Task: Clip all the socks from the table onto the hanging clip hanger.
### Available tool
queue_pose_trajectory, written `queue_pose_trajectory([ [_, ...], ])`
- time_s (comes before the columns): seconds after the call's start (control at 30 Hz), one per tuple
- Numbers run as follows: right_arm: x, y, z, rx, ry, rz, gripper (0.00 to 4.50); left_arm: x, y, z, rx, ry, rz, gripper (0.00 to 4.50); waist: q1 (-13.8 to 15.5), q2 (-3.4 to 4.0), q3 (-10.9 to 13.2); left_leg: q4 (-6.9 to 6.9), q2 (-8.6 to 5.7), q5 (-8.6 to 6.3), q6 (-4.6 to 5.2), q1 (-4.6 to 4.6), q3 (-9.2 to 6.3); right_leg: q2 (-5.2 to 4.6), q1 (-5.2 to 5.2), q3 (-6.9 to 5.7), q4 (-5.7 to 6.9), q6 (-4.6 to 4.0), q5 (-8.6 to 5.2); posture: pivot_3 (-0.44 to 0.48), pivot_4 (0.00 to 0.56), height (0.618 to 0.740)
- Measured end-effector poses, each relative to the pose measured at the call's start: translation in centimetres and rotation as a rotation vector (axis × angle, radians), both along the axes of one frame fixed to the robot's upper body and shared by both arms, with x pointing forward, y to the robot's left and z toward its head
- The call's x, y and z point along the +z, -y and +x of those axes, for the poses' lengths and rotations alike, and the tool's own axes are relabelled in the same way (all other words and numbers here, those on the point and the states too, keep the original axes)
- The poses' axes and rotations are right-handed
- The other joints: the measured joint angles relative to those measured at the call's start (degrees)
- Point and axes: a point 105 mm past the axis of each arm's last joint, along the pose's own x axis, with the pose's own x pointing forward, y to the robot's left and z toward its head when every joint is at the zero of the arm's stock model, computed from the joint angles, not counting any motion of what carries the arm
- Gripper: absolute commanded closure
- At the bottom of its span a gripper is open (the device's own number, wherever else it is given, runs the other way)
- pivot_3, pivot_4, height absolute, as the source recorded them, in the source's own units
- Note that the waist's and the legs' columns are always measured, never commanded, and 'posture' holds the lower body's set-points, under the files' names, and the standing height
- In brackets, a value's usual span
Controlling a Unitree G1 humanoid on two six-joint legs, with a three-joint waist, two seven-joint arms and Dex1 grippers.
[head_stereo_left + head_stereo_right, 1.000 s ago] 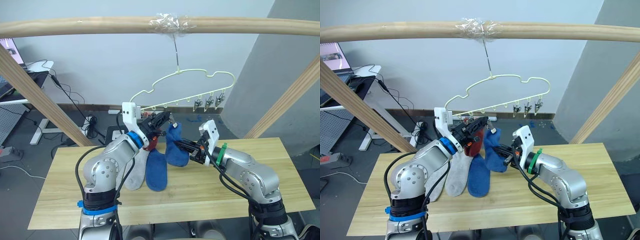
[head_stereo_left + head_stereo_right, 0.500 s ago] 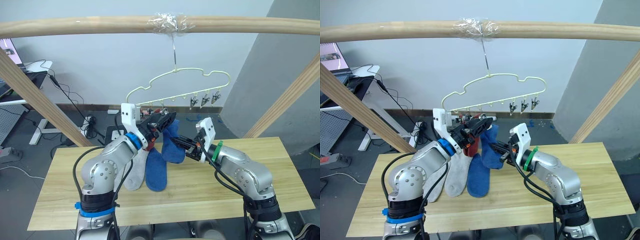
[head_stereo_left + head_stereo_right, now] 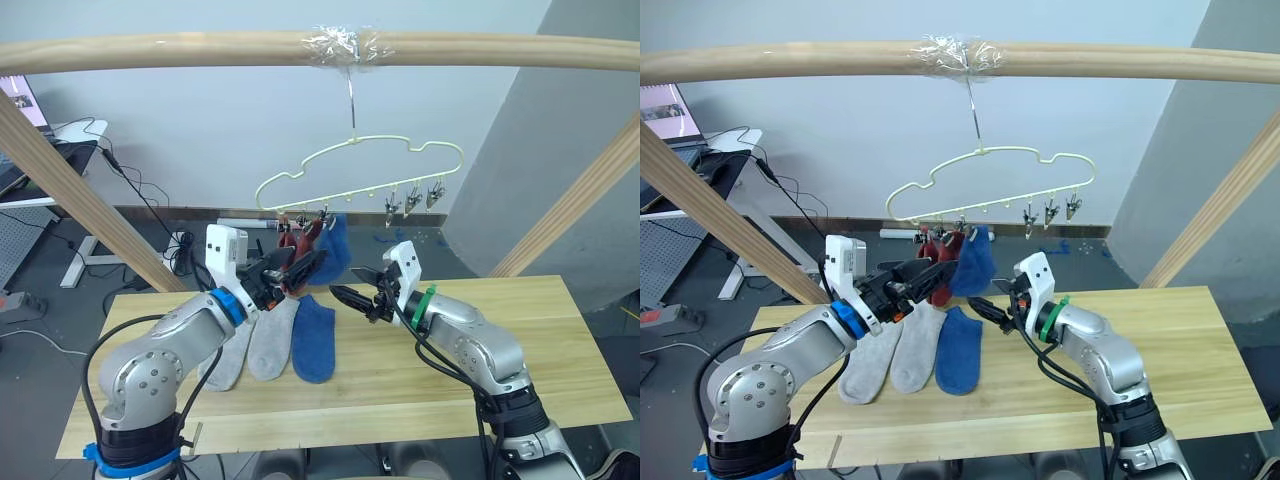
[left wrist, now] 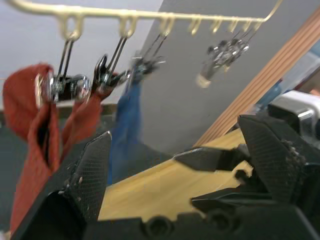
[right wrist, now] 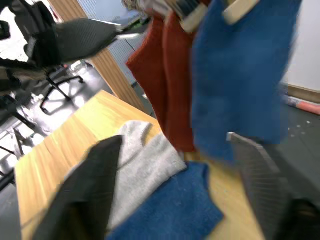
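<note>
The pale yellow clip hanger (image 3: 360, 160) hangs by its hook from the top beam. Two rust red socks (image 3: 293, 240) and one blue sock (image 3: 334, 245) hang from its left clips. On the table (image 3: 520, 380) lie two light grey socks (image 3: 270, 338) side by side and a blue sock (image 3: 315, 342). My left gripper (image 3: 303, 262) is open just below and left of the hanging red socks, holding nothing. My right gripper (image 3: 352, 285) is open just right of the hanging blue sock, apart from it. In the right wrist view the hanging blue sock (image 5: 245, 65) is close ahead.
Three free clips (image 3: 412, 198) hang at the hanger's right end. Round wooden beams (image 3: 200, 48) frame the table above and slant down at both sides. The right half of the tabletop is bare wood. Desks and cables lie on the floor behind.
Both grippers have opened. The right one let go of the blue sock, which now hangs from its clip. My left arm has drawn back down and to the left.
</note>
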Motion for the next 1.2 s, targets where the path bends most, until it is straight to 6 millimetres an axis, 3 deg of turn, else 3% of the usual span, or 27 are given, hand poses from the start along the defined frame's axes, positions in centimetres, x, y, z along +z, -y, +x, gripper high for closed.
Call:
queue_pose_trajectory([
  [0.07,-0.6,0.8,-0.1,-0.015,0.003,-0.027,0.03,-0.4,0.1,0.0,0.008,0.004,0.054,0.00,0.3,-0.02,0.0,0.00,0.00,0.03,-0.05,0.00,0.01,0.00,0.00,0.00,0.00,0.00,0.00,-0.026,0.105,0.740],
  [0.2,-2.3,4.2,-0.5,-0.095,0.028,-0.165,0.03,-0.8,0.3,-0.1,0.056,0.083,0.194,0.00,0.8,-0.11,-0.1,-0.01,-0.01,0.06,-0.12,-0.01,0.10,-0.01,-0.02,0.07,-0.03,0.02,0.01,-0.030,0.100,0.740],
  [0.3,-2.2,6.2,-0.4,-0.182,0.064,-0.206,0.03,-1.0,0.8,-0.4,0.025,0.132,0.233,0.00,0.8,-0.12,-0.3,-0.02,0.03,0.07,-0.14,0.00,0.12,0.00,-0.02,0.07,-0.01,0.01,0.01,-0.036,0.095,0.740],
  [0.63,-1.6,8.5,-2.1,-0.327,0.145,-0.259,0.03,-0.7,3.1,-1.5,-0.162,0.251,0.284,0.00,0.7,-0.09,-1.8,0.02,0.02,-0.02,0.04,0.04,0.22,0.00,0.03,0.15,-0.02,0.11,0.07,-0.055,0.082,0.740],
  [0.8,1.0,8.3,-1.7,-0.349,0.234,-0.216,0.03,-1.0,2.7,-1.2,-0.136,0.291,0.296,0.00,0.1,-0.01,-2.5,0.03,0.09,-0.01,0.06,0.11,0.23,0.08,0.04,0.16,0.01,0.07,0.10,-0.059,0.079,0.740],
  [0.9,1.7,7.3,-2.0,-0.320,0.261,-0.197,0.03,-2.1,1.5,-2.2,-0.174,0.262,0.311,0.00,-0.1,-0.01,-2.8,0.02,0.11,-0.02,0.07,0.12,0.22,0.10,0.04,0.16,0.01,0.07,0.09,-0.040,0.077,0.740],
  [1.03,2.0,6.6,-1.8,-0.320,0.282,-0.165,0.90,-2.8,-0.6,-3.5,-0.222,0.232,0.320,0.00,0.0,-0.02,-2.8,0.03,0.10,-0.02,0.08,0.12,0.24,0.09,0.05,0.17,0.01,0.07,0.10,-0.031,0.076,0.740],
  [1.2,4.2,5.9,-0.4,-0.380,0.374,-0.141,0.90,-2.4,-1.5,-4.3,-0.257,0.250,0.297,0.00,0.4,-0.02,-2.8,0.03,0.13,0.00,0.10,0.12,0.22,0.09,0.05,0.12,0.03,0.01,0.14,-0.021,0.078,0.740],
])
